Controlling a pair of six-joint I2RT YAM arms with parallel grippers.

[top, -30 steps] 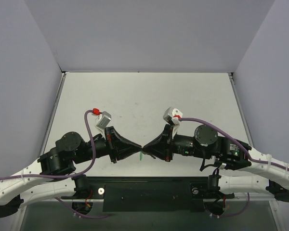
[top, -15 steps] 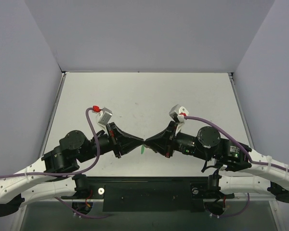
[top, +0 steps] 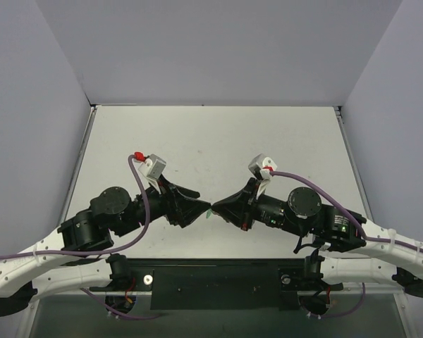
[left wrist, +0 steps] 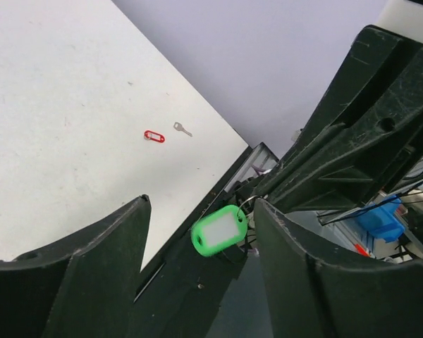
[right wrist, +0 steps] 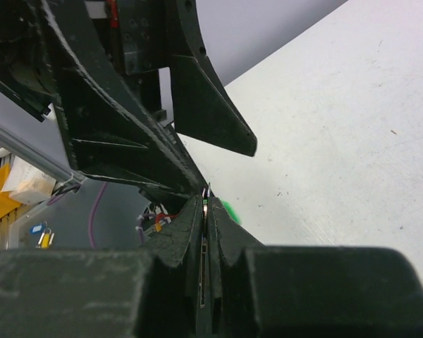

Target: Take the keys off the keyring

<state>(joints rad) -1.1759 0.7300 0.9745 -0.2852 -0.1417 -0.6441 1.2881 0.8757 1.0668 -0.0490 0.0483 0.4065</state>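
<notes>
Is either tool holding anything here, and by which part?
The right tool is shut on the thin metal ring of the green fob, which hangs free. The left tool is open around the fob, gripping nothing.

Bright, even light, soft shadows; wrist views blur up close.

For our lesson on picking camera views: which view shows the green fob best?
Left wrist: the green fob shows whole, with its white label window and a thin ring at its top. Top external shows only a tiny green speck. Right wrist shows a green sliver behind its shut fingers.
</notes>
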